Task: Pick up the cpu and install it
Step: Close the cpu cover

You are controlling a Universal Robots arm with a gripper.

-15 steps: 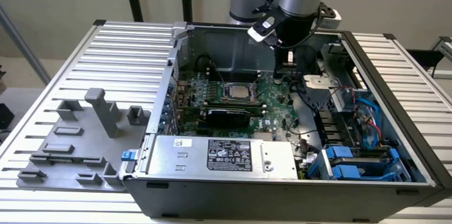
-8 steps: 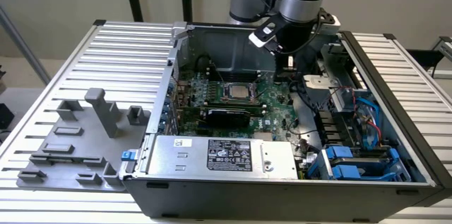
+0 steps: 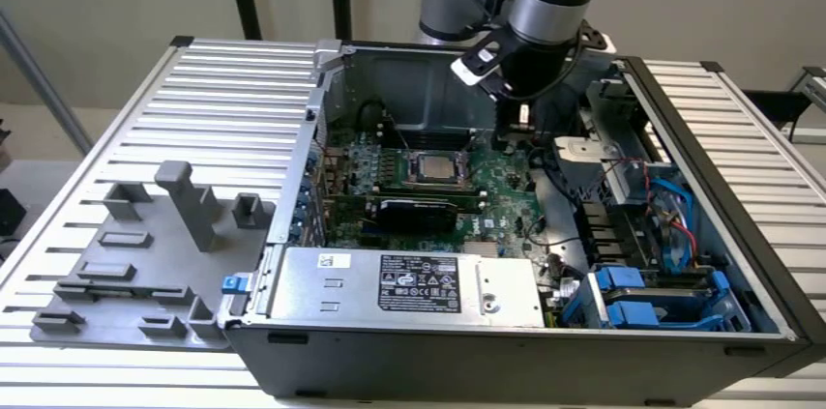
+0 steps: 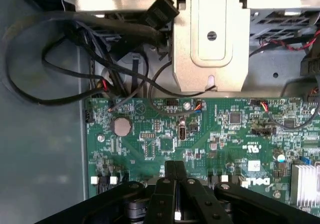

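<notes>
Sitting flat inside the socket [image 3: 406, 165], the cpu [image 3: 434, 169] is showing its silver top. Near that socket, the jaws are hanging pressed together, holding nothing. Judging by looks, it is light, stiff and fragile; opposite edges are offering the safest hold.

The cpu [image 3: 434, 169] is a small flat square chip with a dull silver top and a thin darker rim. It lies level, face up, inside the metal-framed socket [image 3: 409, 177] on the green motherboard [image 3: 501, 194]. It sits around the middle of the board, its sides square with the board's edges, and nothing grips or touches it; whether the frame is clamped over it cannot be told.
</notes>
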